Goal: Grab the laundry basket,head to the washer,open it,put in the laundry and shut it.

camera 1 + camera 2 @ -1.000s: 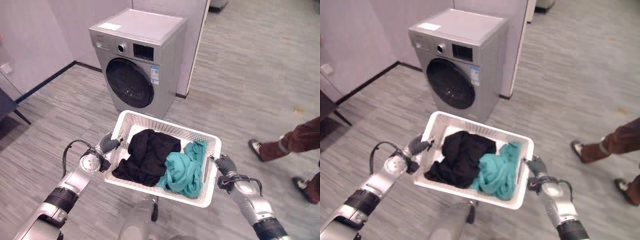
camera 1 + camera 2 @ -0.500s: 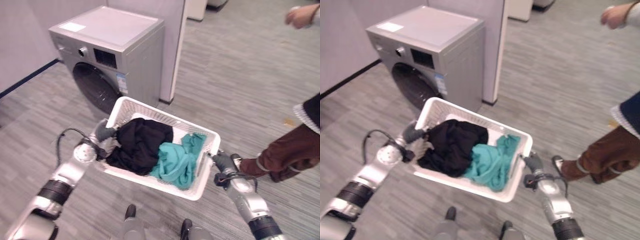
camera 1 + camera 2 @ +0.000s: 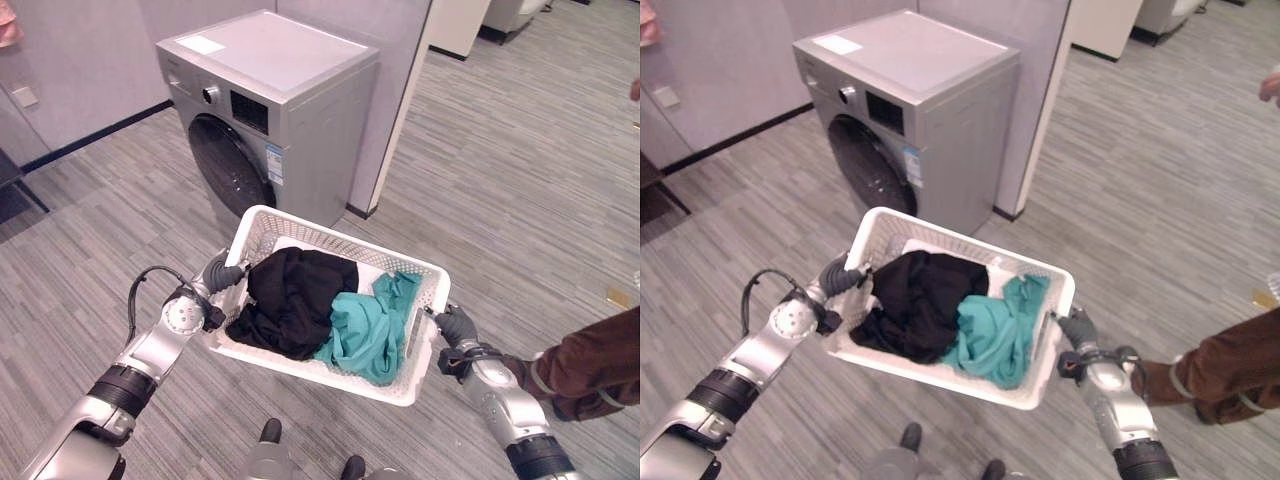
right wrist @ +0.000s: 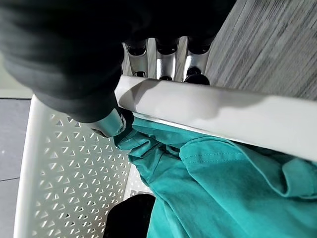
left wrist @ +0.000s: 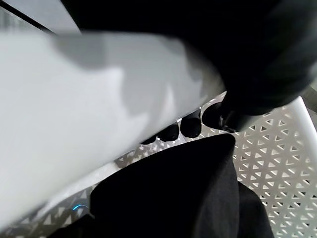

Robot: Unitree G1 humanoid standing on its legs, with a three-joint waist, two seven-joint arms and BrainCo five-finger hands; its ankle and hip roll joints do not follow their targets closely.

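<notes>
I carry a white perforated laundry basket (image 3: 262, 229) between both hands, off the floor. Inside lie a black garment (image 3: 292, 300) and a teal garment (image 3: 372, 328). My left hand (image 3: 222, 273) is shut on the basket's left rim; its dark fingertips (image 5: 190, 124) curl over the rim. On the right rim my right hand (image 3: 456, 327) is shut too, fingers (image 4: 163, 64) wrapped under the edge (image 4: 208, 111). The silver washer (image 3: 270, 130) stands just beyond the basket, its dark round door (image 3: 228, 166) closed.
A grey partition wall (image 3: 395, 70) stands right of the washer. A person's leg in brown trousers (image 3: 590, 365) is at the right edge, close to my right arm. Grey plank floor lies all around.
The camera has shifted: the washer now sits nearer the middle and closer to the basket. The person's leg has dropped toward the lower right. Both hands keep hold of the basket.
</notes>
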